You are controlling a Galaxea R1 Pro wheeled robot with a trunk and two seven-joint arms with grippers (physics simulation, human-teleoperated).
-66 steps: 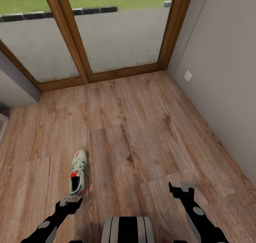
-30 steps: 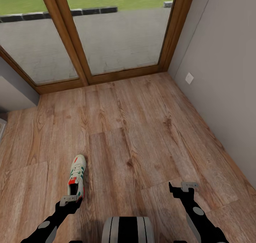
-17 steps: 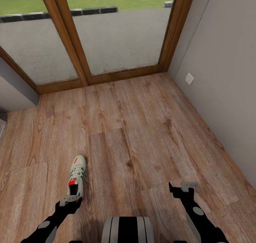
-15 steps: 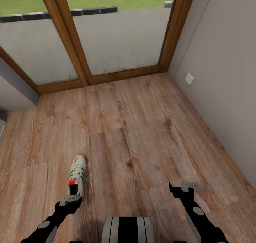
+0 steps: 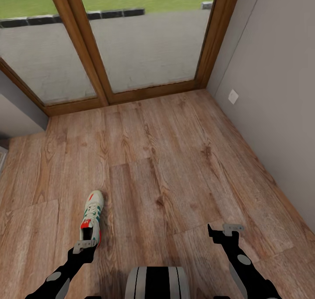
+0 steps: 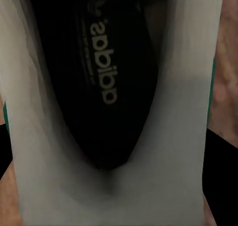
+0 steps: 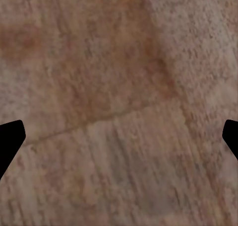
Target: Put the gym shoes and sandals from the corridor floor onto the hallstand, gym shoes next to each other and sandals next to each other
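Note:
One gym shoe [image 5: 91,218], white with green stripes and red patches, lies on the corridor floor [image 5: 175,159] at the lower left, toe pointing away from me. My left gripper [image 5: 85,246] is at its heel. In the left wrist view the dark inside of the gym shoe [image 6: 114,87] is very close, and the left gripper [image 6: 111,164] has a finger against each side of the heel. My right gripper [image 5: 225,230] hangs open over bare planks, as the right wrist view confirms for the right gripper [image 7: 119,139]. The sandals and the hallstand are out of view.
A wood-framed glass door [image 5: 131,40] closes the far end. A grey wall [image 5: 271,93] with a socket [image 5: 232,96] runs along the right. Another grey wall corner [image 5: 17,110] juts in at the left. My base [image 5: 157,281] is at the bottom edge.
The gym shoe's heel has shifted slightly left and the shoe has tilted, at the left gripper. Over the earlier frames the camera crept forward. The right arm has not moved.

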